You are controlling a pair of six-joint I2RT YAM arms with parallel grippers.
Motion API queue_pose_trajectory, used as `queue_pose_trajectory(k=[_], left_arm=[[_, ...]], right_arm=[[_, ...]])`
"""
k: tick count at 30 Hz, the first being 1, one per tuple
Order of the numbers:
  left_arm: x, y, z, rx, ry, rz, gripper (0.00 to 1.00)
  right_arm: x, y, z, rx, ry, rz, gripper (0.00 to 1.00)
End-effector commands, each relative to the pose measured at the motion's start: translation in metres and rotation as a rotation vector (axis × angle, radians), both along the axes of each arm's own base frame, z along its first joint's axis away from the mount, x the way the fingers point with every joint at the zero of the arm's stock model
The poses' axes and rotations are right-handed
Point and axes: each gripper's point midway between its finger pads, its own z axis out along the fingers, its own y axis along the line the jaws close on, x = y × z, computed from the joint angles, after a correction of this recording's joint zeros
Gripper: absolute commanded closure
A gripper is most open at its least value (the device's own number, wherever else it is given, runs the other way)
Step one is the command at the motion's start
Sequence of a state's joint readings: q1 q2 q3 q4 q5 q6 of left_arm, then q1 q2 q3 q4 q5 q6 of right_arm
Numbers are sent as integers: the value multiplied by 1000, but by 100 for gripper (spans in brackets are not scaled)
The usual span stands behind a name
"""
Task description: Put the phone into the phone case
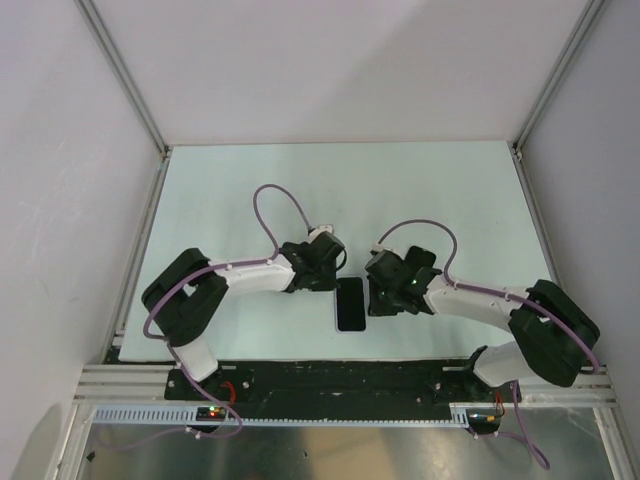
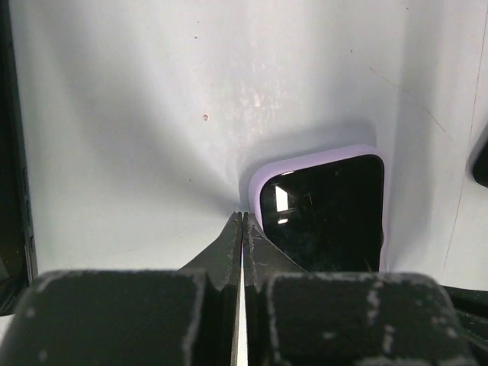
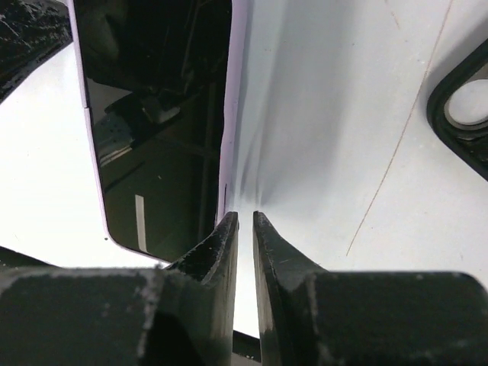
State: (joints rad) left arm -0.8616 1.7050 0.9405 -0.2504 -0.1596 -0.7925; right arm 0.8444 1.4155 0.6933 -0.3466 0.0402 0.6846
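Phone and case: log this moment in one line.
phone: in case, on table | left end effector: shut, empty | right end effector: shut, empty

1. This is a robotics lab test cell, not a home or a shop.
2. Plain white panels [image 1: 340,60] close in the back and both sides, held by aluminium frame posts [image 1: 125,75] at the corners.
3. The bench [image 1: 400,190] is a bare, pale sheet with faint scratches and specks, seen close in the wrist views.
4. Two robot arms, the left arm [image 1: 240,280] and the right arm [image 1: 480,300], are bolted to a black base plate [image 1: 330,385] at the near edge.
5. Aluminium extrusion rail [image 1: 120,380] and a slotted cable duct [image 1: 330,414] run along the front.
6. Purple cables [image 1: 275,195] loop off the arms, and a small circuit board [image 1: 210,412] shows lit indicator lights.
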Motion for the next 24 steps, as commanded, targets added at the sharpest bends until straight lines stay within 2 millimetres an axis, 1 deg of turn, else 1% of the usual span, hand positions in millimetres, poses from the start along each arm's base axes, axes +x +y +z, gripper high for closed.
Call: queue_pose_trajectory(k=[1,4,7,9,12,18,24], left_arm=[[6,-13,14,-37,-29,-50,99],[0,-4,15,-36,-32,-38,98],[-8,7,16,-38,-32,-28,97],[-13,12,17,-44,-31,-21,97],[-19,15,20,-56,-34,-18,97],[-26,13,29,-83,-45,-28,97],[-33,9,29,-89,-38,-41,97]], right_arm=[[5,-6,12,10,-33,-57,80],[9,-7,23,27,-66,-73,75],[7,-3,32,53,-85,-64,73],[2,2,34,64,-85,-44,70],[-4,7,30,58,-76,-26,69],[-12,9,16,13,-55,-12,70],[-17,15,8,5,-39,7,71]])
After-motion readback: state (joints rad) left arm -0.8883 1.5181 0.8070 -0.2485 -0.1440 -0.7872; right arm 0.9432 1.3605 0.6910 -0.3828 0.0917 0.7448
